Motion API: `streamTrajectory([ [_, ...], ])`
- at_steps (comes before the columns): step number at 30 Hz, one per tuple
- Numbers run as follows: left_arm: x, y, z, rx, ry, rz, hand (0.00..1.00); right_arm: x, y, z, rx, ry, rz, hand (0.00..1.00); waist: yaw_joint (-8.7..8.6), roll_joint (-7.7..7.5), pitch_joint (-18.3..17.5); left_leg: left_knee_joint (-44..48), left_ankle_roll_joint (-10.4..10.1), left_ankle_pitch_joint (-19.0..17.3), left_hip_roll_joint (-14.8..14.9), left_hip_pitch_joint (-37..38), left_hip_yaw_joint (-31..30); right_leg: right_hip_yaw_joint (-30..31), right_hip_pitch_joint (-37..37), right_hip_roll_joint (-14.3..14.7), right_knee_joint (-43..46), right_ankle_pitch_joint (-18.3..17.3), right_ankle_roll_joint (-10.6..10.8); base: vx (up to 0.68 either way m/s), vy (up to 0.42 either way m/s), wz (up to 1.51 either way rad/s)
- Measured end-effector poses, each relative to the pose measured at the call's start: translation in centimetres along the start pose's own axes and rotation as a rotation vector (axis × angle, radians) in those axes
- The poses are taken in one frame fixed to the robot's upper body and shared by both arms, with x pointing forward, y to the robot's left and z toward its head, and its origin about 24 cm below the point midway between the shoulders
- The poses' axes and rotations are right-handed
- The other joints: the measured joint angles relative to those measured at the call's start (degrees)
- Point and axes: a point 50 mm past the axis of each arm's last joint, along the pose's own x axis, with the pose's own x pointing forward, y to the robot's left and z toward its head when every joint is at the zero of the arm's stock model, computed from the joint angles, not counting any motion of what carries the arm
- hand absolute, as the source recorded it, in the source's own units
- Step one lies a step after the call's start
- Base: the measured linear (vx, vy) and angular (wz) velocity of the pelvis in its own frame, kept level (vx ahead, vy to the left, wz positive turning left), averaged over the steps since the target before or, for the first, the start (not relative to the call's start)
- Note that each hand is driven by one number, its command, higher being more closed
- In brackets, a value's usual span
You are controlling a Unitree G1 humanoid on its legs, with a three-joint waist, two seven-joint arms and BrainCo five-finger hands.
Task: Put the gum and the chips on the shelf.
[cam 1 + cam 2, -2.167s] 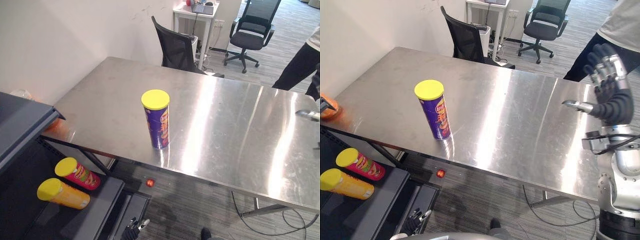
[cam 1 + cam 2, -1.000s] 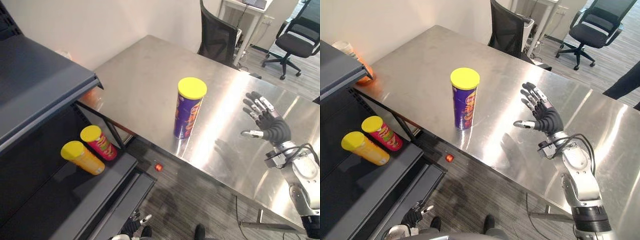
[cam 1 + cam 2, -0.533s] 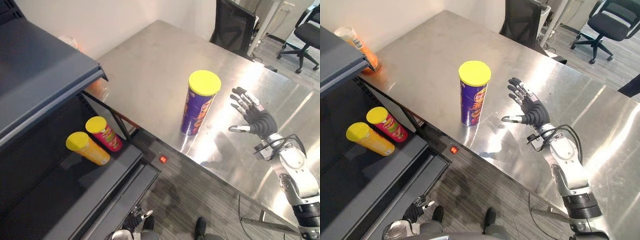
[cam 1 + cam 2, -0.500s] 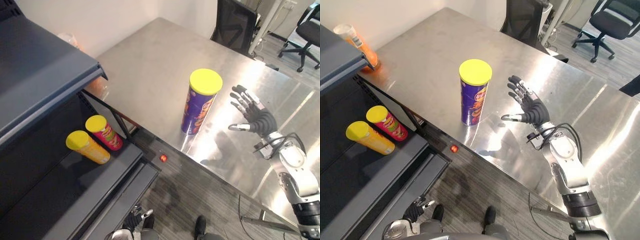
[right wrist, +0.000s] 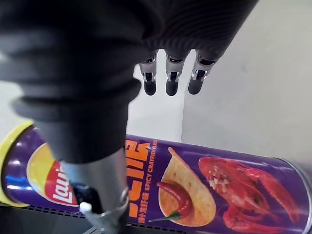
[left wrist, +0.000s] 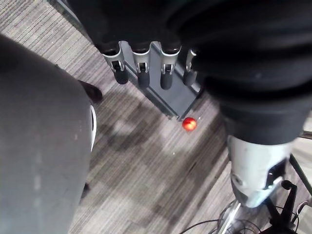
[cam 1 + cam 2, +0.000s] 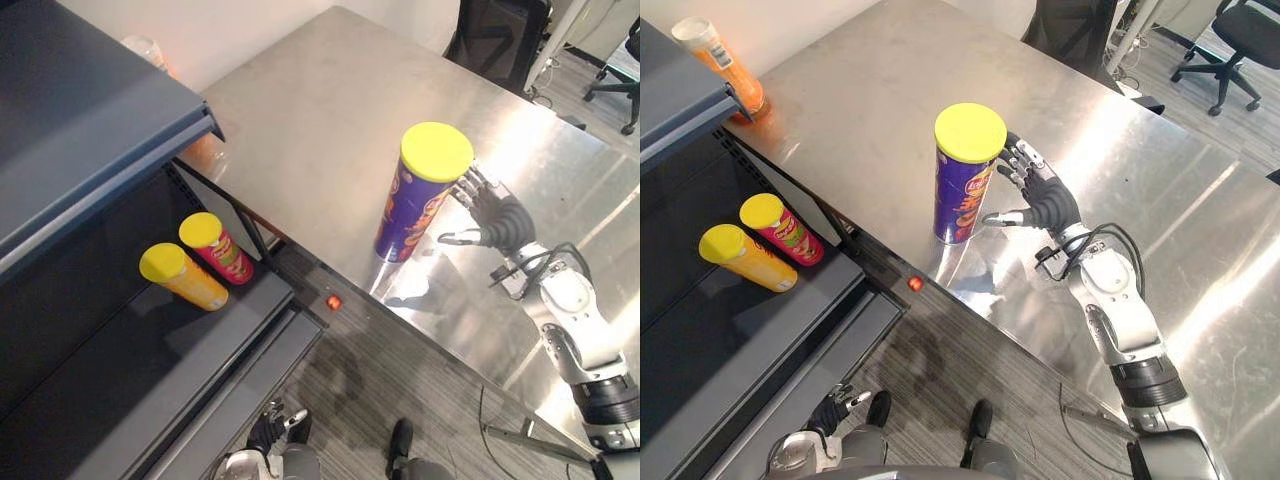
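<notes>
Right hand [image 7: 1040, 205] spread and unclenched, holding nothing, just beside purple chips can [image 7: 965, 185]; fingers [image 5: 168, 83] level with upper body of can, thumb reaching toward lower body; contact impossible to confirm. Can upright on steel table [image 7: 300, 110], near front edge. Likely failure: fingertip nudge ahead of thumb closure, tipping tall narrow can toward open edge, then rolling off to floor; also possible, sliding on smooth steel under one-sided push, with grasp closing off-centre. Further out, dark shelf [image 7: 100, 120] at left, lower board bearing orange can [image 7: 180, 278] and red can [image 7: 215, 248], both standing upright, touching or nearly so. Orange container [image 7: 720, 65] at far table corner, partly cut off by shelf top; perhaps gum, not identifiable. Left hand [image 6: 142, 70] hanging low over floor, fingers relaxed and straight.
</notes>
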Motion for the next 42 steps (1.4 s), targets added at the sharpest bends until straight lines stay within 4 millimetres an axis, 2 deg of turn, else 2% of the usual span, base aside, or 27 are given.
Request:
streamTrajectory([
  [13,0.1,-0.1,0.2,-0.002,-0.006,0.011,0.00,0.9,0.5,-0.3,-0.028,0.020,0.025,0.00,0.84,0.00,0.00,-0.42,-0.13,1.03,-0.10,-0.63,-1.08,-0.85,-0.23,0.01,-0.17,0.31,-0.05,0.00,0.004,0.03],
  [24,0.3,-0.2,0.6,-0.005,-0.017,0.014,0.00,2.9,0.5,0.6,-0.053,-0.015,0.032,0.00,2.32,-0.07,0.12,-2.03,-0.28,2.50,-0.04,-1.58,-1.36,-0.89,-1.35,0.09,-1.18,1.67,-0.04,-0.01,0.004,0.01],
  [31,0.5,-0.1,1.2,-0.014,-0.036,0.030,0.00,3.7,0.3,1.4,-0.065,-0.044,0.031,0.00,3.07,-0.82,1.15,-2.80,-0.33,3.00,-0.08,-1.72,-1.42,-0.90,-1.82,0.01,-1.21,1.83,0.07,0.01,0.002,0.00],
  [32,0.5,-0.1,1.2,-0.015,-0.036,0.031,0.00,3.8,0.2,1.4,-0.067,-0.043,0.028,1.00,3.07,-0.83,1.16,-2.81,-0.33,3.00,-0.11,-1.73,-1.40,-0.90,-1.83,-0.01,-1.25,1.83,0.07,0.04,0.006,0.00],
  [42,0.5,0.1,1.6,-0.019,-0.054,0.037,0.00,4.3,0.0,1.9,-0.074,-0.059,0.012,1.00,3.09,-1.32,2.16,-2.82,-0.33,2.99,-0.06,-2.01,-1.32,-0.85,-2.00,0.06,-1.69,1.87,0.11,0.01,0.001,0.00],
])
